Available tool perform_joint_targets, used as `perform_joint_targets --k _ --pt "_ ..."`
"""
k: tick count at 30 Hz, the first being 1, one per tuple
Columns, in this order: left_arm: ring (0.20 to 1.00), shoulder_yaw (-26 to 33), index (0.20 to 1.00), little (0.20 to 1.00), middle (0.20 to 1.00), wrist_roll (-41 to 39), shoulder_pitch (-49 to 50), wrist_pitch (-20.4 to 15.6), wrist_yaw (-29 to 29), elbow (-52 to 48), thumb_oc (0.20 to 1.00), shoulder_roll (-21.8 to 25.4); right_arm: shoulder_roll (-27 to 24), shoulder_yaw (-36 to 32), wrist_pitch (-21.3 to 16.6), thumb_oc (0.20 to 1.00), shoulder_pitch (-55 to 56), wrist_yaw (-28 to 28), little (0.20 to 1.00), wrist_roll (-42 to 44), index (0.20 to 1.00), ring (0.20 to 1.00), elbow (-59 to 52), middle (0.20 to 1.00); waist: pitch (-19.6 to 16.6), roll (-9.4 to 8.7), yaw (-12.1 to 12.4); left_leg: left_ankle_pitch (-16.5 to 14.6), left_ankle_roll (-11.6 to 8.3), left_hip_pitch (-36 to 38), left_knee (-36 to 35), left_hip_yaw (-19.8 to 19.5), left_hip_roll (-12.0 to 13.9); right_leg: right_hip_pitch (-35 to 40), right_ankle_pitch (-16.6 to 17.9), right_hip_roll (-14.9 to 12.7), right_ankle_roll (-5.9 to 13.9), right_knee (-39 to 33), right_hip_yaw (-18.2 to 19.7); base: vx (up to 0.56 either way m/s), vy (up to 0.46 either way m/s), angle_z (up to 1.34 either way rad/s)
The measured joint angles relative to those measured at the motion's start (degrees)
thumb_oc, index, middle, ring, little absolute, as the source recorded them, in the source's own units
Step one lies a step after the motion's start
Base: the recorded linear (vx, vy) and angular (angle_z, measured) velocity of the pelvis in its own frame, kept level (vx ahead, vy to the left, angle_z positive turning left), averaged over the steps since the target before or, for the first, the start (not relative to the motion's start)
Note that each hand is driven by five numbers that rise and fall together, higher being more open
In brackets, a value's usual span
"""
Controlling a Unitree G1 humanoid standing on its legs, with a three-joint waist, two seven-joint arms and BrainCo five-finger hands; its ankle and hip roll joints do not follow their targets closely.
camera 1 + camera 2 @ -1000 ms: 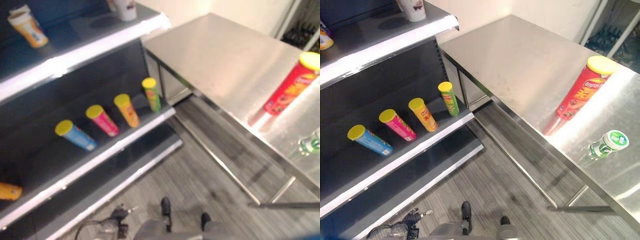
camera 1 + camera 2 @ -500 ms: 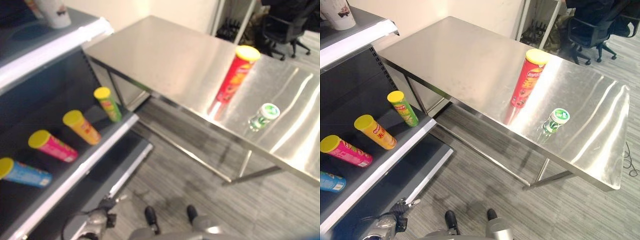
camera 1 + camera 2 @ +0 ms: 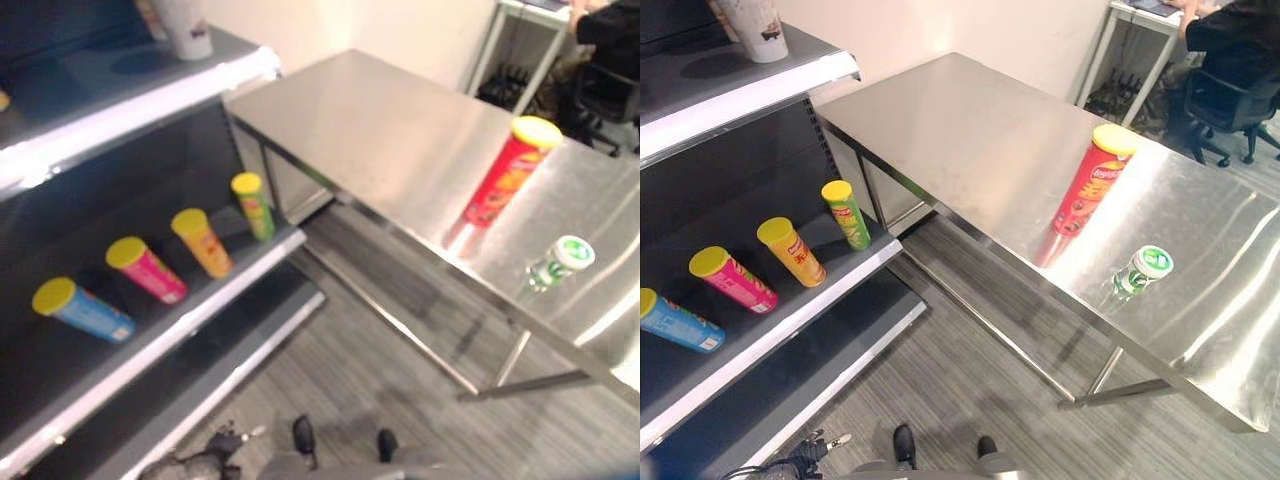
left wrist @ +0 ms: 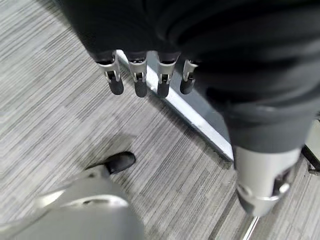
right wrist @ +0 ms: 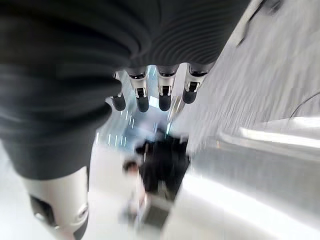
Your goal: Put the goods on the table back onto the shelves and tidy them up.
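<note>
A tall red chip can (image 3: 1095, 180) with a yellow lid stands upright on the steel table (image 3: 970, 130). A small green bottle (image 3: 1140, 273) with a white cap stands beside it, nearer the table's front edge. On the middle shelf board (image 3: 790, 322) stand a blue can (image 3: 675, 322), a pink can (image 3: 728, 280), an orange can (image 3: 790, 251) and a green can (image 3: 845, 213), all with yellow lids. My left hand (image 4: 140, 82) hangs over the grey floor, fingers straight, holding nothing. My right hand (image 5: 165, 95) is raised and points level, open and empty, away from the table.
A white cup (image 3: 752, 20) stands on the top shelf. A lower shelf board (image 3: 810, 400) juts out near the floor. A person (image 3: 1240, 40) sits on an office chair (image 3: 1220, 105) behind the table's far right. Grey plank floor lies between shelf and table.
The camera has swung back to the left, so more of the shelf shows again. The cans, the bottle and the table have not moved.
</note>
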Motion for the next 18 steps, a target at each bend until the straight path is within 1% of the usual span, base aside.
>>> perform_joint_targets --k 4,6,7,8,9,14,18 --pt "1.000 0.3 1.000 1.000 1.000 -0.1 0.3 -0.2 -0.5 -0.9 1.000 0.3 -1.1 4.2 0.4 1.000 2.9 5.1 1.000 -2.7 1.000 1.000 -5.4 1.000 0.0 -0.10 0.3 0.1 -0.17 -0.2 0.0 -1.0 0.0 0.4 -0.3 0.2 -0.22 0.0 -1.2 0.01 -0.080 0.13" --pt "1.000 0.4 1.000 1.000 1.000 -0.1 0.7 -0.3 -0.8 -1.4 1.000 0.3 -2.4 4.6 1.1 1.000 6.7 9.0 1.000 -3.3 1.000 1.000 -9.1 1.000 -0.1 -0.20 0.3 0.2 -0.34 -0.2 0.0 -1.8 0.2 0.7 -0.5 0.5 -0.53 0.0 -1.7 0.01 -0.096 0.14" --pt "1.000 0.4 1.000 1.000 1.000 -0.1 0.9 -0.3 -1.1 -1.7 1.000 0.3 -2.9 4.7 1.1 1.000 7.6 9.7 1.000 -3.7 1.000 1.000 -9.6 1.000 -0.1 -0.20 0.4 0.3 -0.44 -0.3 0.0 -2.1 0.2 0.8 -0.5 0.6 -0.55 -0.1 -1.9 0.03 -0.111 0.21" --pt "1.000 0.4 1.000 1.000 1.000 -0.1 1.5 -0.4 -1.5 -2.8 1.000 0.3 -5.9 5.7 1.3 1.000 11.7 11.1 1.000 -5.7 1.000 1.000 -11.8 1.000 -0.1 -0.15 0.2 0.4 -0.57 -0.4 0.0 -2.5 0.2 0.9 -0.8 0.6 -1.11 0.0 -2.8 0.02 -0.040 0.20" --pt "1.000 0.3 1.000 1.000 1.000 -0.1 1.6 -0.6 -1.7 -3.0 1.000 0.3 -7.2 6.4 1.4 1.000 12.6 12.1 1.000 -6.7 1.000 1.000 -12.3 1.000 -0.1 -0.16 0.0 0.4 -0.58 -0.4 0.0 -2.6 0.3 1.0 -0.8 0.7 -1.19 0.0 -3.0 0.02 -0.036 0.16" --pt "1.000 0.4 1.000 1.000 1.000 -0.1 2.6 -0.8 -2.2 -3.0 1.000 0.3 -11.9 5.8 1.1 1.000 16.4 14.1 1.000 -15.0 1.000 1.000 -15.5 1.000 -0.3 0.09 -0.2 0.3 -0.61 -0.6 0.0 -3.2 0.3 1.1 -1.0 0.9 -1.67 0.0 -3.2 0.03 -0.045 0.04" --pt "1.000 0.4 1.000 1.000 1.000 -0.1 2.7 -0.8 -2.2 -3.0 1.000 0.3 -12.3 5.6 1.0 1.000 16.7 14.4 1.000 -18.4 1.000 1.000 -15.6 1.000 -0.4 0.12 -0.5 0.4 -0.65 -0.8 0.0 -3.8 0.2 1.1 -1.1 0.9 -1.79 0.0 -3.9 0.02 -0.032 0.08"
